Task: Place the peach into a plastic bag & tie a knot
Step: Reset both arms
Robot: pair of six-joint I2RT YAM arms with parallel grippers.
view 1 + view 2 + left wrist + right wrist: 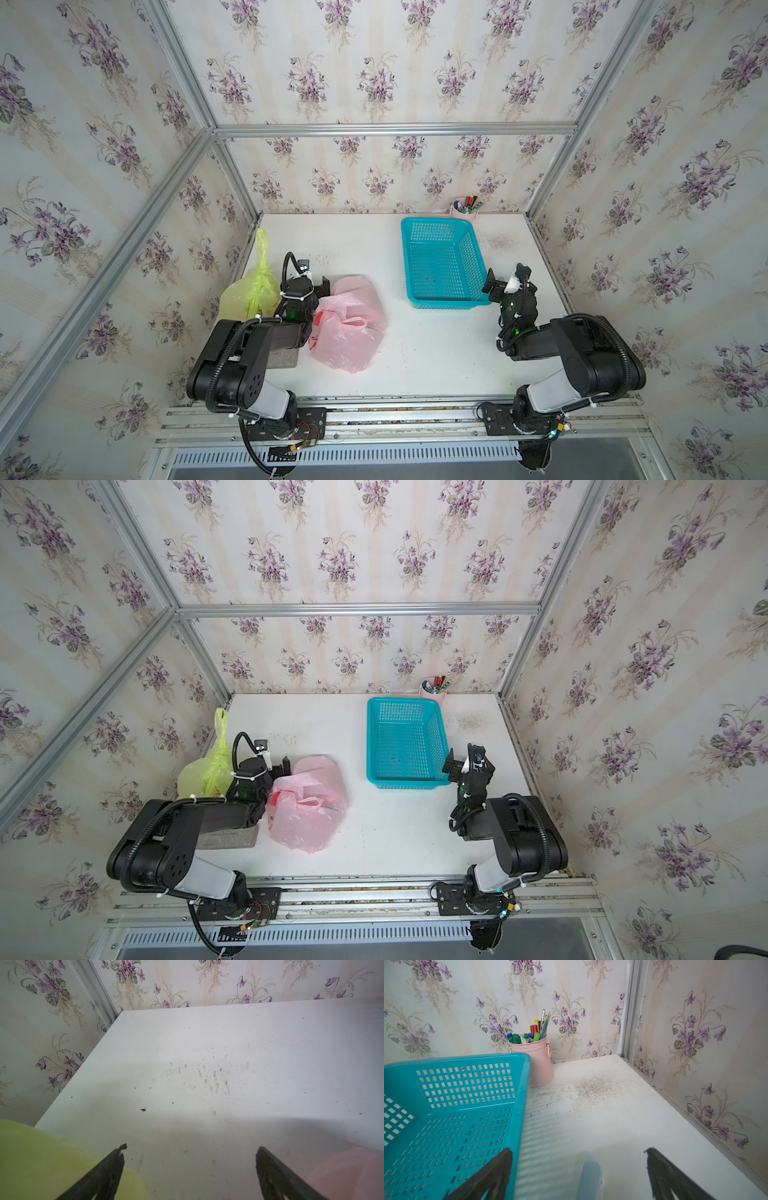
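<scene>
Showing, left to right: a yellow bag [245, 291], apparently knotted; left fingers [108, 1172], spread wide and empty, just beside a loose pink bag [349, 328] on the desk [436, 353]; an empty blue basket [444, 302]; right fingers [662, 1176], equally wide, empty. No peach visible: whether bagged already cannot be told.

Pink bag [349, 324], yellow-green bag [249, 291], teal basket [440, 222], violet-flowered wallpaper [374, 83]

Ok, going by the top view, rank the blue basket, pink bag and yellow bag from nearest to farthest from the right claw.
1. Blue basket: right beside the right claw, at the basket's near right corner.
2. Pink bag: across the table, left of centre.
3. Yellow bag: farthest, at the table's left edge.
</scene>
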